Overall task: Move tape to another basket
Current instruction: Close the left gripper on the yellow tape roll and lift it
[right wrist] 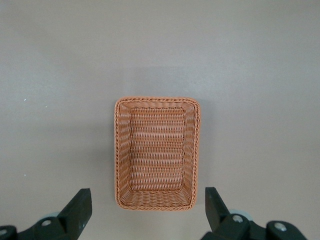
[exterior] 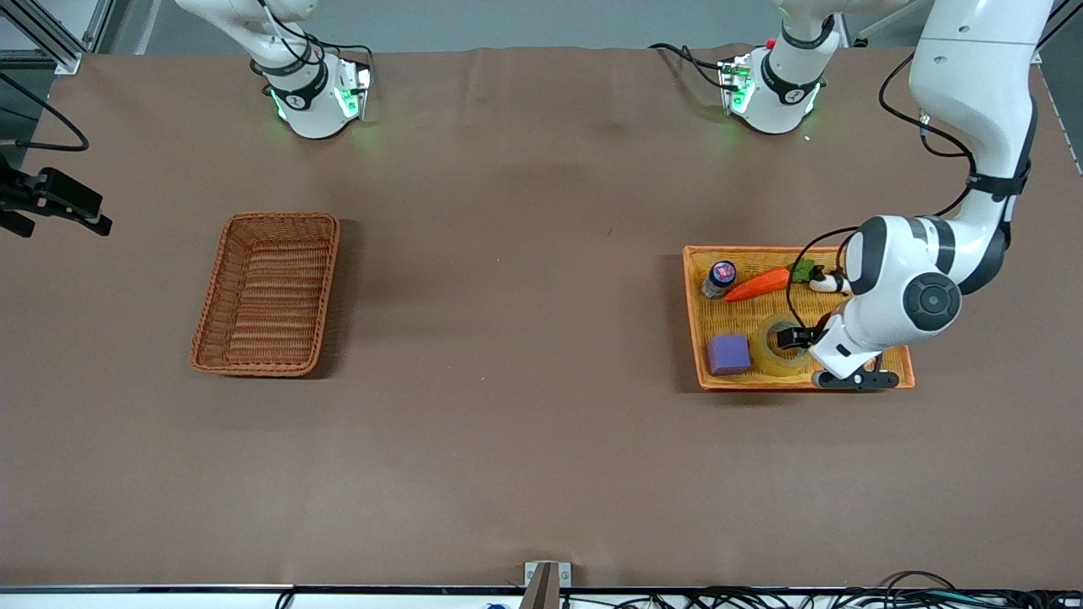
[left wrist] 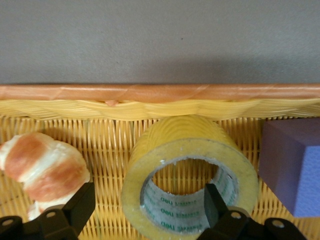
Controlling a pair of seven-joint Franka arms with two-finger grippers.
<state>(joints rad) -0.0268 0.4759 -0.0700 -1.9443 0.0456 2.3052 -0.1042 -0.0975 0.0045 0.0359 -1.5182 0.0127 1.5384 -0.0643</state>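
The tape [exterior: 774, 359] lies flat in the orange-yellow tray [exterior: 694, 321], a yellowish ring with a grey core, and it also shows in the left wrist view [left wrist: 190, 145]. My left gripper [exterior: 795, 338] is down in the tray at the tape, open [left wrist: 148, 192]. One finger [left wrist: 215, 205] is inside the ring's hole and the other [left wrist: 82, 210] is outside the roll. The reddish-brown wicker basket [exterior: 207, 313] stands empty toward the right arm's end of the table. My right gripper [right wrist: 148, 197] is open and empty, high over that basket [right wrist: 156, 150]; it shows at the left edge of the front view.
The tray also holds a purple block [exterior: 728, 353] beside the tape, a toy carrot [exterior: 757, 285], a small bottle [exterior: 720, 279] and a croissant [left wrist: 42, 167]. The tray's raised rim [left wrist: 150, 92] runs close to the tape. The black device [exterior: 51, 199] above the table's edge is my right gripper.
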